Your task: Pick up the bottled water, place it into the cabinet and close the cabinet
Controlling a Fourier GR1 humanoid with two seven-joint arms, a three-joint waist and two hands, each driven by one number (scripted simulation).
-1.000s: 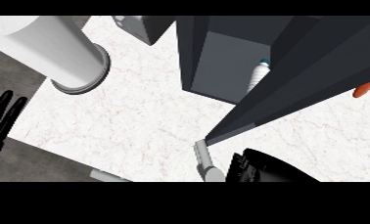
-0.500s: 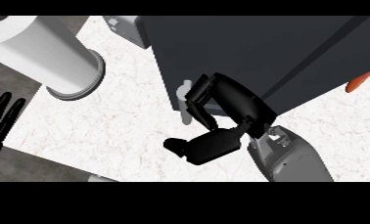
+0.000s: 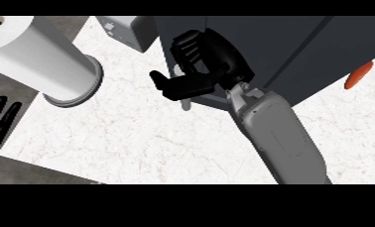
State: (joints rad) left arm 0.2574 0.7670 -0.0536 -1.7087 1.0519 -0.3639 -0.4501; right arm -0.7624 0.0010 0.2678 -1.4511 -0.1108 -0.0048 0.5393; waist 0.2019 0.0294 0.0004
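Since half a second ago: right hand (image 3: 207,67), black, on a grey forearm (image 3: 277,134), has moved up and left along the dark grey cabinet's (image 3: 293,52) closed door. Fingers bent against the door near its slim grey handle (image 3: 186,103), thumb out left, holding nothing. Bottled water: not visible. Left hand (image 3: 7,114): fingertips only at left edge, straight. White cylindrical container (image 3: 44,62) on white marble counter (image 3: 147,137). Orange object (image 3: 359,76) at right edge.

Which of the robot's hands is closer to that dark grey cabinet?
The right. The right robot hand lies against the dark grey cabinet front; the left robot hand shows only as fingers at the view's left edge, far off.
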